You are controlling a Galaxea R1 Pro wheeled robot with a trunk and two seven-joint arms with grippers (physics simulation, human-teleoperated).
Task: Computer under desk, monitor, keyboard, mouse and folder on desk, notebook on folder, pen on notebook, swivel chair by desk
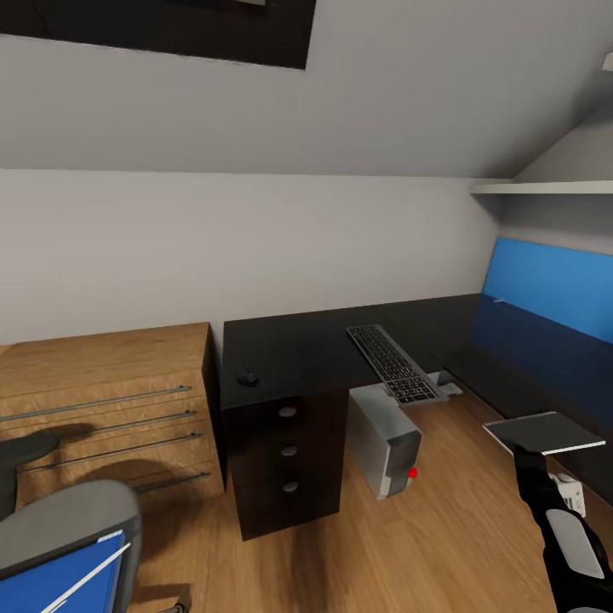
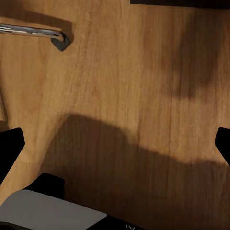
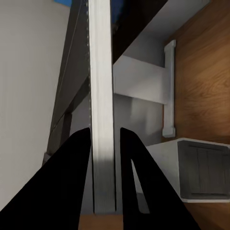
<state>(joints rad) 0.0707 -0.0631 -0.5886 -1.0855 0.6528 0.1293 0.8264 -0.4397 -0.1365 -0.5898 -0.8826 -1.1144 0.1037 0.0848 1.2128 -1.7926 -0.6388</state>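
Holding: the right gripper point(image 1: 521, 455) at 4 o'clock in the head view has its black fingers point(image 3: 72, 182) pinching a thin dark grey rectangular notebook point(image 1: 545, 432); the right wrist view shows the notebook point(image 3: 100, 72) edge-on between them.
Notebook position: lying flat in the air over the light wooden floor point(image 1: 477, 545), near the front edge of the desk's right wing and apart from it.
Left gripper: in the left wrist view the left gripper point(image 2: 115, 143) has its fingers point(image 2: 9, 148) spread wide with nothing between them, over wood grain in shadow.
Desk: the L-shaped desk with a glossy black top point(image 1: 298, 340) sits at the centre, its black drawers with round silver knobs below at 6 o'clock.
Keyboard: the slim silver-grey keyboard with dark keys point(image 1: 393, 364) lies on the desk just right of centre, slanted, its near end at the desk's front edge.
Mouse: the small black rounded mouse point(image 1: 247, 377) rests on the desk near its left end, well apart from the keyboard.
Computer: the small light-grey tower computer point(image 1: 383, 447) stands on the floor under the desk, at 6 o'clock from the keyboard.
Chair: the grey upholstered swivel chair point(image 1: 68, 519) is at 8 o'clock, well apart from the desk.
Folder: the flat bright-blue folder point(image 1: 51, 579) lies on the chair.
Chest: a light wooden chest of drawers with metal bar handles point(image 1: 102, 400) stands at 9 o'clock, just beside the desk's left end.
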